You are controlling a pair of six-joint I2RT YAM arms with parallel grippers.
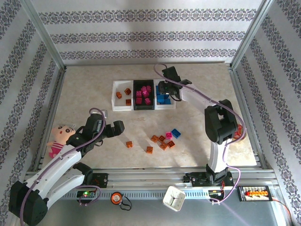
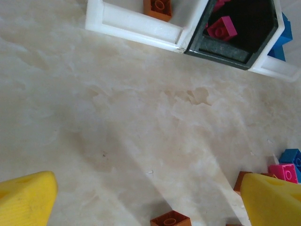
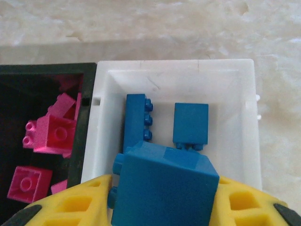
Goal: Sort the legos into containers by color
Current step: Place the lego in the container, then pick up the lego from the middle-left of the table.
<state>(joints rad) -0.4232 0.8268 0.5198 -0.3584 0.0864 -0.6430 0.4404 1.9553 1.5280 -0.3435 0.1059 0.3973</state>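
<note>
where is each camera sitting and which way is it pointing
top external: above and behind the bases, looking down on the table; both arms, left gripper and right gripper show.
left wrist: on the left arm, facing down across table toward the containers; its open yellow fingers at the bottom corners.
right wrist: on the right arm, looking down into the right white bin; its fingers clamp a blue lego.
shared: both wrist views catch the black bin of pink legos.
</note>
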